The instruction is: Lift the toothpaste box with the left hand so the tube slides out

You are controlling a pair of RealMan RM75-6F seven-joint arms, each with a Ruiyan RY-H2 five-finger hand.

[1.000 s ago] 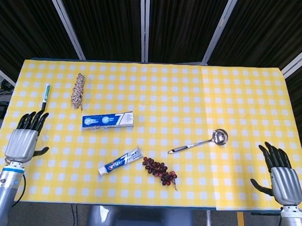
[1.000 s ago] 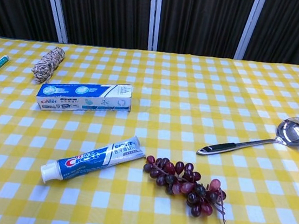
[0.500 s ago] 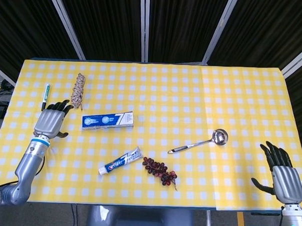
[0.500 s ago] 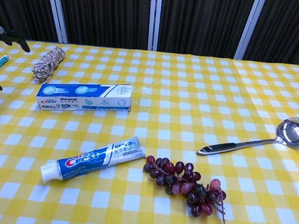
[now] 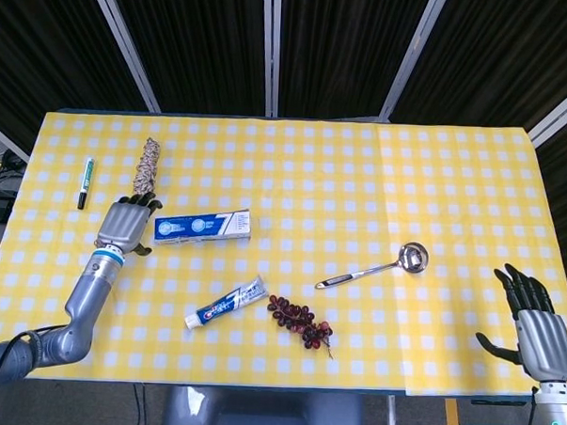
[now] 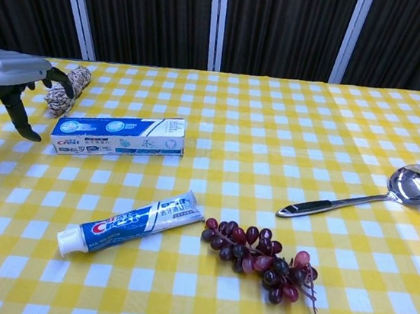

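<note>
Head view: left robot hand [image 5: 125, 224] at left end of toothpaste box [image 5: 202, 226], fingers apart, holding nothing; contact with box unclear. Box flat on tabletop [image 5: 455, 173], left of centre; tube [image 5: 225, 302] already out, nearer front edge, beside grapes [image 5: 300, 321]. Open cloth right of ladle [image 5: 375, 268]. Right robot hand [image 5: 535, 324] at front-right corner, spread, empty. Chest view omits right robot hand; rope bundle [image 6: 66, 90] behind left one.

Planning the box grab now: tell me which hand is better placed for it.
Left. The left hand hovers open just beside the toothpaste box's left end, not yet touching it. The right hand hovers above the table's front-right corner, to the right of the ladle.
</note>
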